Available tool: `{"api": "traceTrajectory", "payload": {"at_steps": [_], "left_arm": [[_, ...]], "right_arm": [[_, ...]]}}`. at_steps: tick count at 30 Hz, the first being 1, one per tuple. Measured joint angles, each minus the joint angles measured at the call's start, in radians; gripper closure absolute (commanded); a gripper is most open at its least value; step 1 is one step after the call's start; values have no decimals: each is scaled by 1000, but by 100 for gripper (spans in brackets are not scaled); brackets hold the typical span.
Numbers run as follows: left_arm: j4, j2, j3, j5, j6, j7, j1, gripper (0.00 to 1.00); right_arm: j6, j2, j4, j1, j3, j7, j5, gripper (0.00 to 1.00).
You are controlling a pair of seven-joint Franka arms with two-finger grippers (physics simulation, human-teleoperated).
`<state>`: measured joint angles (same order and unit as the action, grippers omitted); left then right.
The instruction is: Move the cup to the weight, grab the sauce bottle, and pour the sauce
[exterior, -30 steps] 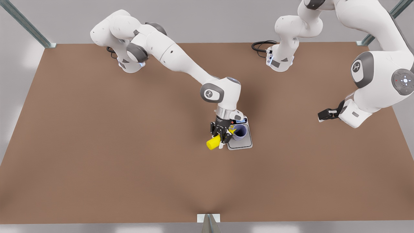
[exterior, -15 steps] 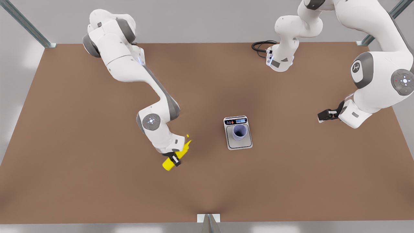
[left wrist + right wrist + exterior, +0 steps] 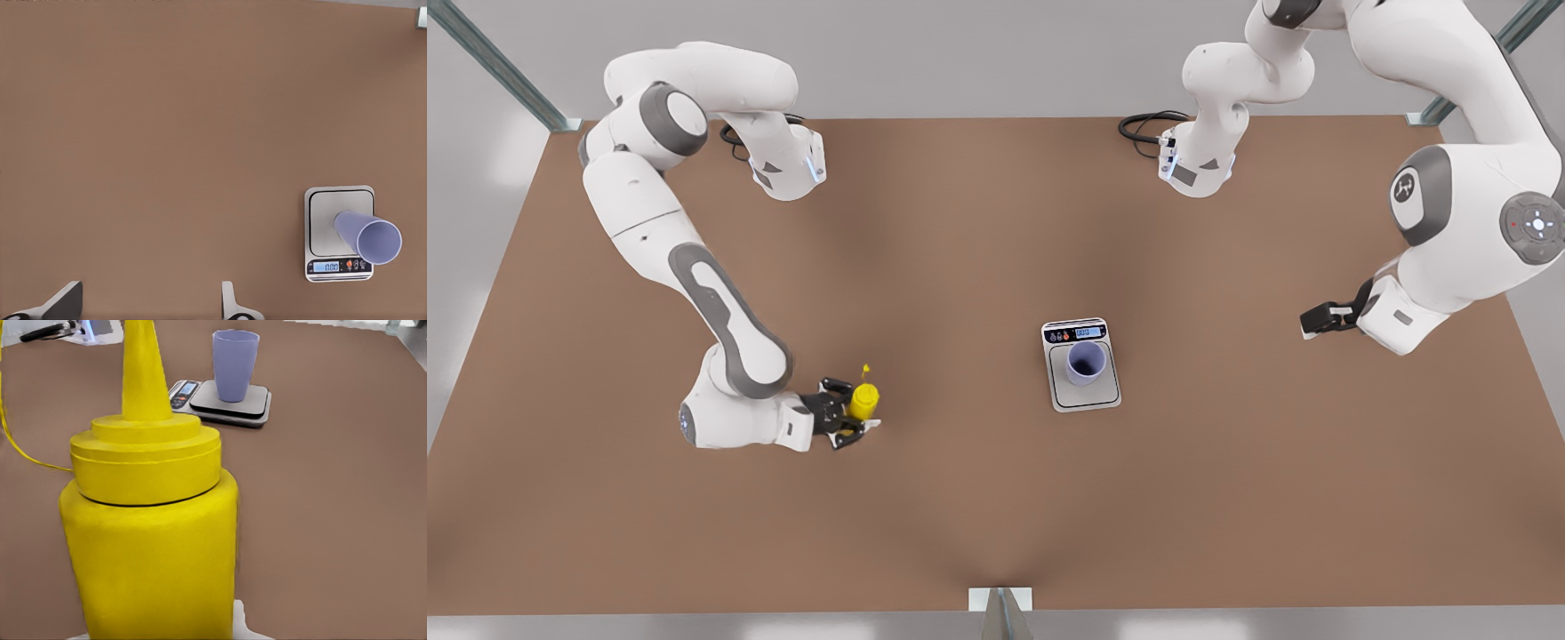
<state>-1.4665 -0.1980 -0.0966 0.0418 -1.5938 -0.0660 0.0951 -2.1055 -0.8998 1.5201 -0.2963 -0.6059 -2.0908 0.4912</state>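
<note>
The pale lavender cup (image 3: pixel 1087 363) stands upright on the weight (image 3: pixel 1086 397), a silver scale with a blue display, near the table's middle. Both appear again in the left wrist view, cup (image 3: pixel 373 237) on weight (image 3: pixel 327 213), and far off in the right wrist view, cup (image 3: pixel 235 363) on weight (image 3: pixel 256 404). The yellow sauce bottle (image 3: pixel 863 400) stands upright at the front view's left, nozzle up. My right gripper (image 3: pixel 858 409) is shut on the sauce bottle (image 3: pixel 153 540). My left gripper (image 3: pixel 1316 317) waits open at the front view's right, its fingertips (image 3: pixel 63 303) wide apart.
A black cable (image 3: pixel 1147 124) lies by the arm base at the back of the brown table (image 3: pixel 996 498). A small metal bracket (image 3: pixel 1000 600) sits at the front edge. A thin yellow strand (image 3: pixel 20 447) trails beside the bottle in the right wrist view.
My right arm swung the sauce bottle away from over the cup toward the front view's left and turned it from tilted to upright. The left arm, cup and weight stayed put.
</note>
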Motion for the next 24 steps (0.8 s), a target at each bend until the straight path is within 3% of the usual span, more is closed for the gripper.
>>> {"api": "traceTrajectory", "payload": {"at_steps": [4, 9, 24], "left_arm": [[0, -2, 0, 0, -2, 0, 0, 0], [0, -2, 0, 0, -7, 0, 0, 0], [0, -3, 2, 0, -8, 0, 0, 0]], "right_arm": [[102, -72, 0, -35, 2, -127, 154, 45], [203, -85, 14, -9, 91, -126, 329, 45], [142, -111, 11, -1, 114, -165, 322, 44]]}}
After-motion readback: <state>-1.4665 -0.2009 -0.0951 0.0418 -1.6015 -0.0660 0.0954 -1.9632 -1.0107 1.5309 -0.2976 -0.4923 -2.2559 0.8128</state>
